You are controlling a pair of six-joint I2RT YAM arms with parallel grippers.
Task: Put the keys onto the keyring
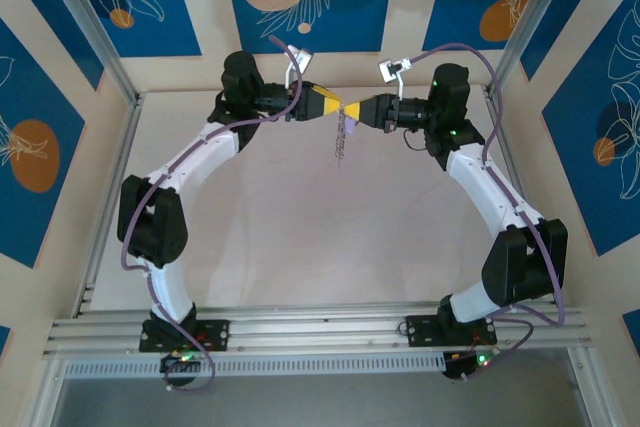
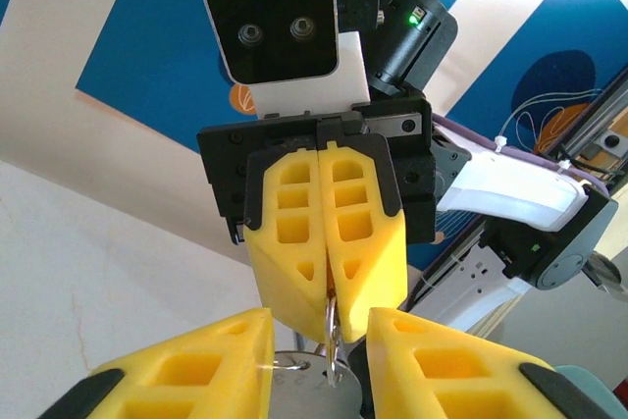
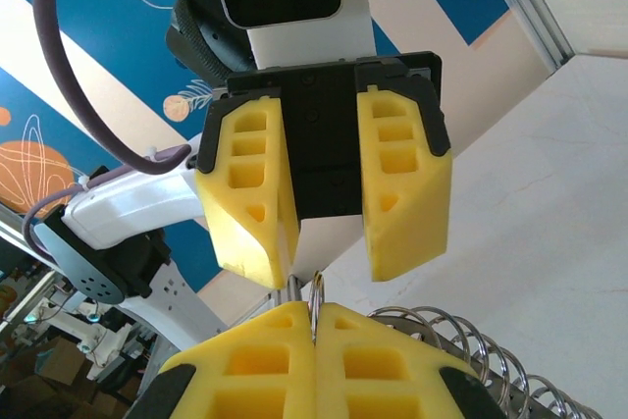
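- Two arms reach from the near edge and meet tip to tip over the far part of the table (image 1: 300,237).
- Two grippers, each with two yellow fingers.
- The right gripper (image 2: 329,303) has its jaws pressed together, and a thin silvery ring is clamped at their tips.
- The left gripper (image 3: 329,264) faces it with the jaws apart; one fingertip is just beside the ring.
- One keyring (image 3: 316,291) can be counted. It is held up in the air between the two grippers, and in the top view it hangs down from where they meet.
- A row of wire coils (image 3: 461,333) lies just beside the right fingers. It is too crowded for an exact count.
- The keys cannot be counted; they are too small and partly hidden.
- Two cameras, one on each wrist, look at each other.
- The pale table surface lies open between the arms, under the hanging keyring.
- Metal rails (image 1: 320,327) run along the near edge.
- Slanted metal posts (image 1: 95,32) stand at the far corners, well apart from the grippers.
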